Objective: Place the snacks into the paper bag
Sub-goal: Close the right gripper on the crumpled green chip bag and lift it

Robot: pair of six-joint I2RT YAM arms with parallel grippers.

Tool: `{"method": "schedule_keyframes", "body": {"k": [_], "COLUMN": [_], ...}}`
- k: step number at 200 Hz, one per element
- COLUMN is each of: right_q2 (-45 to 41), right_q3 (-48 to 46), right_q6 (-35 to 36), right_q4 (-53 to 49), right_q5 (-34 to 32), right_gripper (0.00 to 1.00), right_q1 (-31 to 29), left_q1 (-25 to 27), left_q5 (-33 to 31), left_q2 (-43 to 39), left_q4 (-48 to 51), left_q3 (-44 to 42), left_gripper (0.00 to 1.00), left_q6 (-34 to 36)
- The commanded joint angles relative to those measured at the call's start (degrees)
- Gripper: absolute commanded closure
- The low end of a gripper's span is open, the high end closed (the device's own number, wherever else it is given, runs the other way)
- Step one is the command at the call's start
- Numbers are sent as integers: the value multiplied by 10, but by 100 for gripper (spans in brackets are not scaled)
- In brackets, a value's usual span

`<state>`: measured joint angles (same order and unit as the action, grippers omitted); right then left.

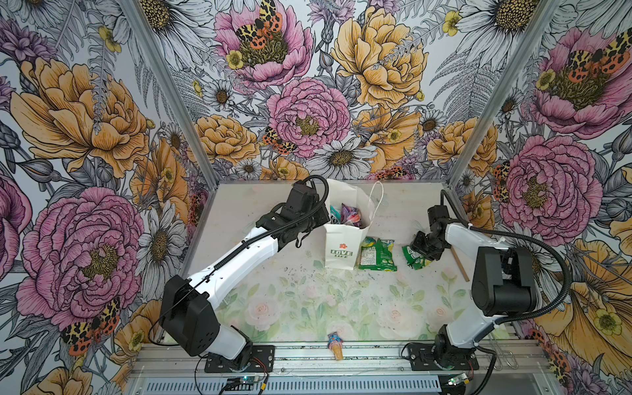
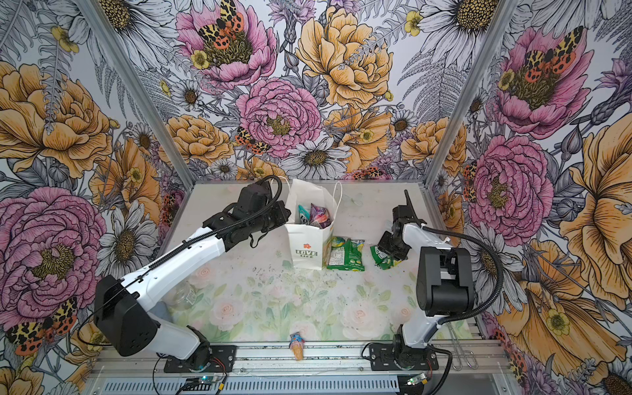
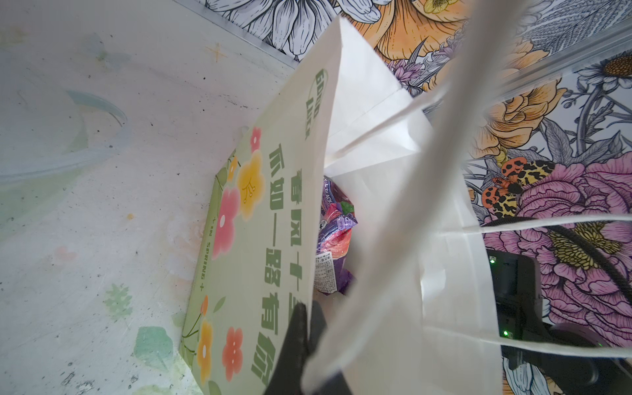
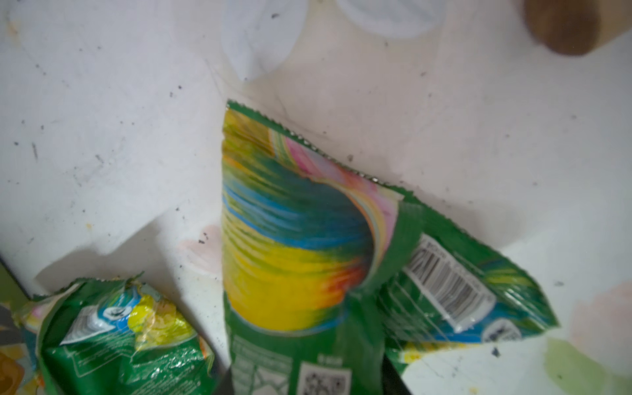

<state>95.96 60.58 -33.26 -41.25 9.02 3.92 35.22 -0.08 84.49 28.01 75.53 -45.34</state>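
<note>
- The ice-cream trinket (image 1: pixel 336 345) lies at the front edge of the table (image 1: pixel 290 301), well apart from both sets of jaws. It is not a snack, so I leave it.
- The right gripper (image 1: pixel 420 257) is closing on a green packet (image 4: pixel 294 239). The film is folded and tented up off the table, and it runs down between the two fingers.
- Risk: the film is slick and crinkly, and I judge the pinch will sit on a loose fold. A fast lift could let the packet slide out.
- A wooden stick (image 1: pixel 460 265) lies just outboard of the right jaws. A wide swing could knock it.
- A second green packet (image 1: pixel 378 254) lies flat between the right jaws and the paper bag (image 1: pixel 342 249), almost touching the bag wall. A low carry could drag across it or shove the bag.
- The bag stands upright with its mouth open. Several packets (image 1: pixel 349 213) are already inside, one of them purple (image 3: pixel 333 239).
- The left gripper (image 3: pixel 307 328) is clamped on the rim of the bag, one finger on each side of the paper wall, and steadies it.
- Risk: the cord handles (image 1: pixel 378 201) stand up over the mouth. The packet or the right fingers could snag one and tip the bag against the left hold.
- Risk: the bag is filling, so a high release could bounce the packet off the pile and out.
</note>
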Motion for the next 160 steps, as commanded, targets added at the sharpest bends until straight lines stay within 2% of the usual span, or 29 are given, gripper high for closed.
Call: {"method": "schedule_keyframes", "body": {"k": [1,49,96,124,160], "right_q2": [-13,-93,-171,-214,-244], "right_q3": [-16,-2,43,98,221], "right_q6": [2,9,-3,-15,-21], "right_q4": [-4,-5,-19,-23,-21], "right_q5": [40,73,125,173,241], "right_gripper": [66,79,86,86,87], "right_q1": [-9,-9,-9,-9,-13], "left_q1": [-7,-7,-7,-7,-5], "left_q5": [5,3,3,2,0], "left_q2": [-6,-8,-5,-6,-4], "left_q4": [-8,-8,-9,-9,-8], "left_q3": [-9,-11,-13,-11,-9], "left_gripper": [100,100,100,100,100], "left_q6": [-8,-9,-11,-12,-13]}}
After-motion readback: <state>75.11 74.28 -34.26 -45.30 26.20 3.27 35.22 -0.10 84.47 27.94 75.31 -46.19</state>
